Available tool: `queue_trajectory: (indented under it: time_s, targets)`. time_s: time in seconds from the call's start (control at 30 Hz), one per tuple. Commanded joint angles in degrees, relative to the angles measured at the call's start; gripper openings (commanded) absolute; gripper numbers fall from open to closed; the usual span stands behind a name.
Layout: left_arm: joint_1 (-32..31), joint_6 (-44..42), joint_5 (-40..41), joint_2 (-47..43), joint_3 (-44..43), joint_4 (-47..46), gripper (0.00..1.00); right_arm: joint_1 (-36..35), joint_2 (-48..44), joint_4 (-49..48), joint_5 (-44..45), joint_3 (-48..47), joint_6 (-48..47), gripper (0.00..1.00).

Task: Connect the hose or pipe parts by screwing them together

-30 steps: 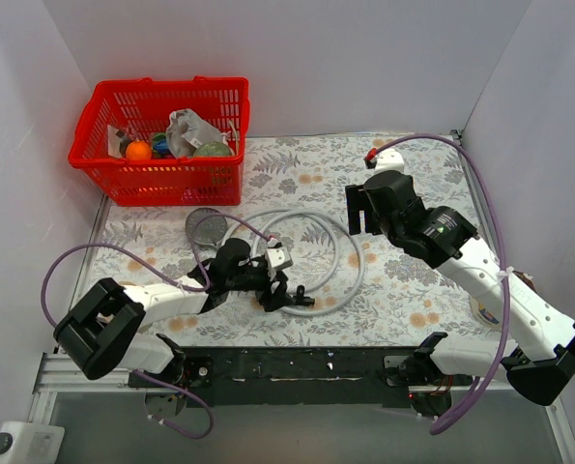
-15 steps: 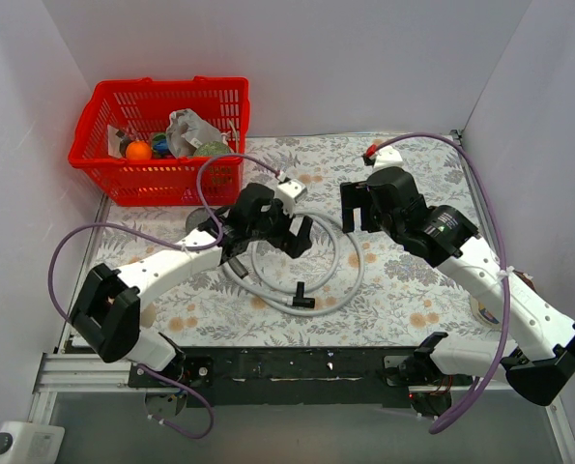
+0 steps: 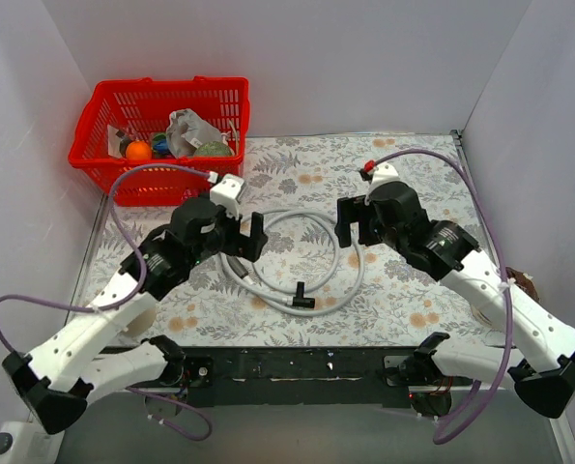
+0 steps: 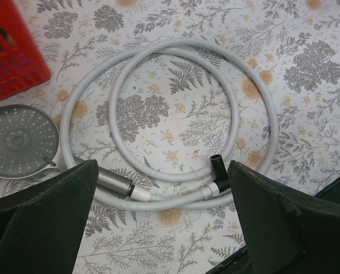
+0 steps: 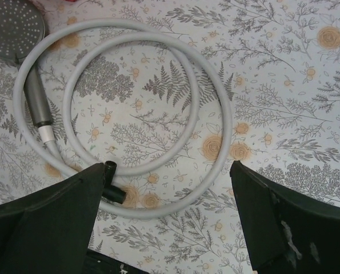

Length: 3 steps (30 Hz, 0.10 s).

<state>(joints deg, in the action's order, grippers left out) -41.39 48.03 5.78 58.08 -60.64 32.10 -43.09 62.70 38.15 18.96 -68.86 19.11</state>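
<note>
Shower hose (image 4: 236,117), coiled on floral cloth (image 4: 307,34), is apparently joined to the shower head (image 4: 18,142) (at its handle). Left gripper (image 4: 163,171), right gripper (image 5: 167,171): jaws are spread wide, nothing gripped.

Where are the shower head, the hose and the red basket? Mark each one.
shower head (image 4: 20,141), left wrist view, on its dotted face.
hose (image 5: 228,123), right wrist view, on the outer loop's right side.
red basket (image 3: 171,184), top view, on its front wall.

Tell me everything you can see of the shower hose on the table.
The shower hose is whitish-grey, smooth, plastic-looking, lying flat in about two loose loops on the floral cloth. One end meets the shower head handle at a white collar; the other carries a white collar and black elbow fitting.
</note>
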Motion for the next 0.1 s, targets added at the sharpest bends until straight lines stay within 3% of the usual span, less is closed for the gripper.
queue_trajectory:
  time_s: [0.0,0.07]
  targets:
    - [-0.01,1.8,3.01,-5.69,2.28,4.73,0.98,0.29,-3.81,-4.93,-3.4,3.81,-0.57,0.98]
    - [0.51,2.68,3.1,-8.15,2.55,5.17,0.98,0.29,-5.38,-5.19,-3.49,5.31,-0.57,0.98]
